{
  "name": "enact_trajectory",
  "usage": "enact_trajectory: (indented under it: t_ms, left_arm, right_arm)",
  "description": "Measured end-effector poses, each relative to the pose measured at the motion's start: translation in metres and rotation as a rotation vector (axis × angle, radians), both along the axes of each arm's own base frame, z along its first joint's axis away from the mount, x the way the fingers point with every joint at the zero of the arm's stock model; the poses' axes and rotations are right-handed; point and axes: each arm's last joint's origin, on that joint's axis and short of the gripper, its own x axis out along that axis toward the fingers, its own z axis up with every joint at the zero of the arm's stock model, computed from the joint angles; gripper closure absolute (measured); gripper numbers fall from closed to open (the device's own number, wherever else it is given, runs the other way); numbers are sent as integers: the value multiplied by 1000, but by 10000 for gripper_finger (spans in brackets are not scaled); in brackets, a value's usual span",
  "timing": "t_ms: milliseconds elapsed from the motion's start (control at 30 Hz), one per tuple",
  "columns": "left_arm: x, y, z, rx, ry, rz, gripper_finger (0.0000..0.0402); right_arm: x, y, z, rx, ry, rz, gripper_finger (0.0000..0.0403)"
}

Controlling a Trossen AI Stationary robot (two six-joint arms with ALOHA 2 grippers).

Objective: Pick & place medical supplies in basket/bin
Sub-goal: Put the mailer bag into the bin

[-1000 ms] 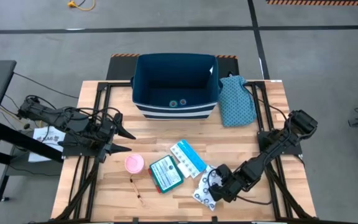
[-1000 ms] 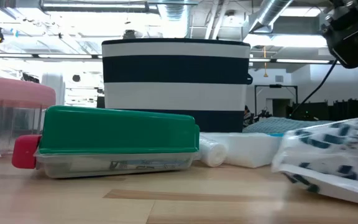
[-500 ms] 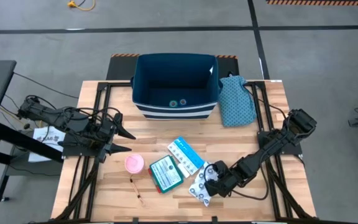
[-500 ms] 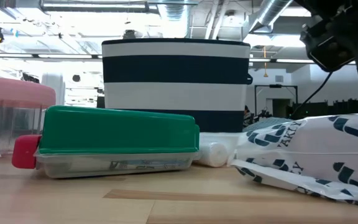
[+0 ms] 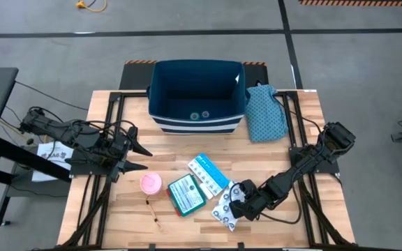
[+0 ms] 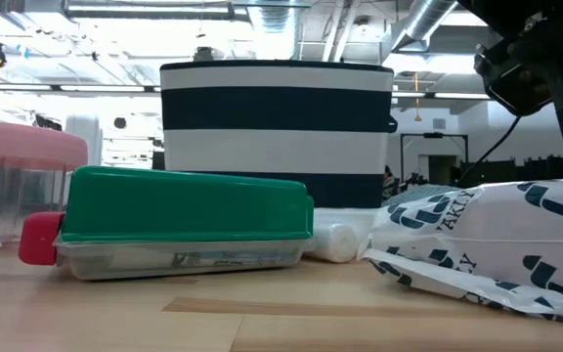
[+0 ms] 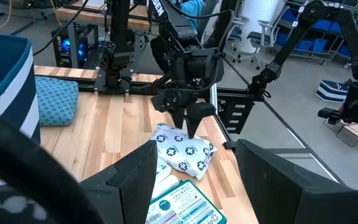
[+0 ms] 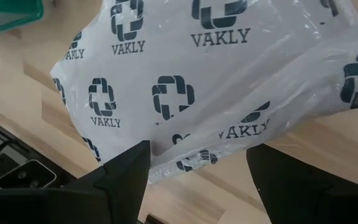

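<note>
At the near edge of the desk [image 5: 285,150], toward its right corner, the right gripper [image 5: 237,202] hangs low over the white pouch [image 5: 226,210] printed with dark ring marks. In the right wrist view its two dark fingers [image 8: 124,171] stand well apart with the pouch [image 8: 216,87] filling the gap between them; whether they pinch the plastic I cannot tell. In the left wrist view the same gripper [image 7: 190,121] points straight down, its tips touching the pouch [image 7: 184,149].

Just left of the pouch lies the teal flat box [image 5: 185,194], and just off its far right side is the light-blue and white packet [image 5: 210,174]. Left of the box sits the pink-lidded round container [image 5: 151,183], with the thin swab stick [image 5: 153,213] nearer the near edge.

The left gripper [image 5: 139,157] waits at the left edge, its fingers spread, holding nothing.

At the far edge stands the navy bin [image 5: 198,96], two small round items [image 5: 200,115] on its floor. The teal dotted cloth [image 5: 265,113] lies just beside its right wall.
</note>
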Motion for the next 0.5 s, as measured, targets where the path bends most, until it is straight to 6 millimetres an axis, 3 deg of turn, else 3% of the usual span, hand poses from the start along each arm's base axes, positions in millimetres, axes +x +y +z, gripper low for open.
enact_trajectory:
  t_ms: [267,500]
  left_arm:
    - [0,0,0,0,0,0,191]
    - [0,0,0,0,0,0,191]
  right_arm:
    - [0,0,0,42,27,-97,161]
    - [0,1,0,75,51,-145,251]
